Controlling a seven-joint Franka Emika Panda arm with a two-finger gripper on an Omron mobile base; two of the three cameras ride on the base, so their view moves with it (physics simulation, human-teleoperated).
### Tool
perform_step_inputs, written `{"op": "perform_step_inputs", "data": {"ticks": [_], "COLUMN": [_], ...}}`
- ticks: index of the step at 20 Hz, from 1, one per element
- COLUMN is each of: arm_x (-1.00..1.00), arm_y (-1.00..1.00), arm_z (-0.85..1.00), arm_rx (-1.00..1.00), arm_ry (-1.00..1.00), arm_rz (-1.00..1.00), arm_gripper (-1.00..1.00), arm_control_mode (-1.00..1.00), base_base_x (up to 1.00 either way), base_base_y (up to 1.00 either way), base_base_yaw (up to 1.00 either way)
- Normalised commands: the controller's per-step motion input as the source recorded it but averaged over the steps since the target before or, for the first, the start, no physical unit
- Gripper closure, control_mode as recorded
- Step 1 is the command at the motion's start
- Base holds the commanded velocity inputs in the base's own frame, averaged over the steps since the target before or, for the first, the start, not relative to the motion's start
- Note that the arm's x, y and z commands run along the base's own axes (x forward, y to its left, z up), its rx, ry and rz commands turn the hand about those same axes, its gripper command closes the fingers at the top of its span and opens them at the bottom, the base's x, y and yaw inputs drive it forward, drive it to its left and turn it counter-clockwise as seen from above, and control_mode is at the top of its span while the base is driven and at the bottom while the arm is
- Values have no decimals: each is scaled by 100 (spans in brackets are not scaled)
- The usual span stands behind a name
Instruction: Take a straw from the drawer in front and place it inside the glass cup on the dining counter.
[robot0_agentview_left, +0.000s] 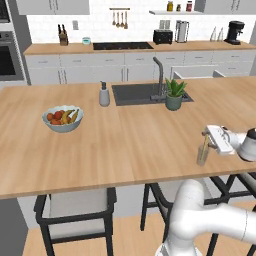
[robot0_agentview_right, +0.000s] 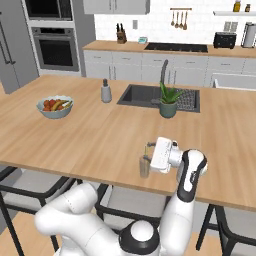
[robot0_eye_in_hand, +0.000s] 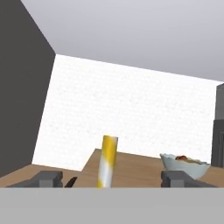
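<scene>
The glass cup (robot0_agentview_left: 202, 156) (robot0_agentview_right: 144, 167) stands near the front edge of the dining counter (robot0_agentview_left: 125, 145) (robot0_agentview_right: 95, 137). The pale yellow straw (robot0_agentview_left: 205, 144) (robot0_agentview_right: 145, 151) (robot0_eye_in_hand: 107, 161) stands upright in it, its top rising above the rim. My gripper (robot0_agentview_left: 207, 135) (robot0_agentview_right: 149, 148) (robot0_eye_in_hand: 111, 178) lies level just above the cup and points left across the counter. In the hand view its fingertips (robot0_eye_in_hand: 49, 178) stand wide apart, open, with the straw free between them. The drawer is out of view.
A bowl of fruit (robot0_agentview_left: 63, 119) (robot0_agentview_right: 54, 106) sits at the counter's left. A grey soap bottle (robot0_agentview_left: 104, 95) (robot0_agentview_right: 106, 91), the dark sink (robot0_agentview_left: 137, 93) (robot0_agentview_right: 145, 95) with tap, and a teal plant pot (robot0_agentview_left: 174, 96) (robot0_agentview_right: 168, 103) stand farther back. Stools (robot0_agentview_left: 75, 212) line the front edge.
</scene>
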Motion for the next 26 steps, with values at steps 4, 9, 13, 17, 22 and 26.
{"op": "perform_step_inputs", "data": {"ticks": [4,9,13,17,22,26], "arm_x": [-19,-19,-28,-48,-79,-78], "arm_y": [0,0,0,0,23,56], "arm_z": [12,51,67,75,56,24], "arm_rx": [0,-5,-20,-32,-59,-70], "arm_ry": [-10,-20,-25,-34,-58,-55], "arm_rz": [0,0,-5,-9,-4,0], "arm_gripper": [-100,-100,-100,-100,-100,-100], "arm_control_mode": [-100,-100,-100,-100,-100,-100], "base_base_x": [0,0,0,0,0,0], "base_base_y": [0,0,0,0,0,0], "base_base_yaw": [0,0,0,0,0,0]}}
